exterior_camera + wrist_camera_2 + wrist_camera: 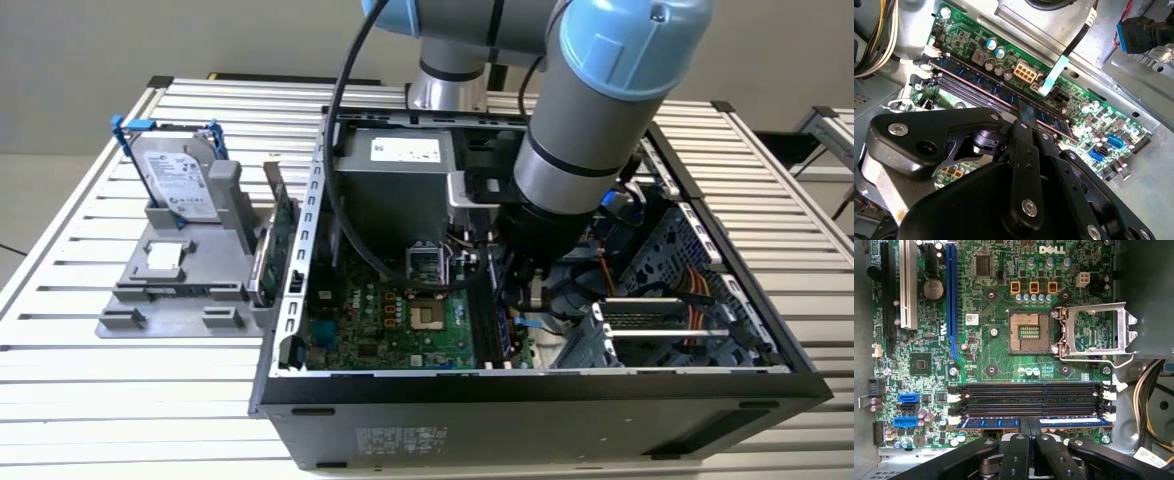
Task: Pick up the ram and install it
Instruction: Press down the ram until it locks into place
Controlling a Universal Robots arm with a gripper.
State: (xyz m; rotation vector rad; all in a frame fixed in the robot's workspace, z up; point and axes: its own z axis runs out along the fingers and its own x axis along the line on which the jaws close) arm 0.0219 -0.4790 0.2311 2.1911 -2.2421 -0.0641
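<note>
Ram (1034, 422) sits in the motherboard's (1004, 305) outermost memory slot, nearest the board's edge; gripper (1029, 432) clenched on its middle from above, inside the computer case (534, 400).

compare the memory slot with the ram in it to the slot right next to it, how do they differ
The slot under the gripper holds the ram, a blue stick with a pale label; the neighbouring slot is bare and black. The fingers stand over the filled slot, not the empty one. Both run parallel, but only the filled one has white end clips.
</note>
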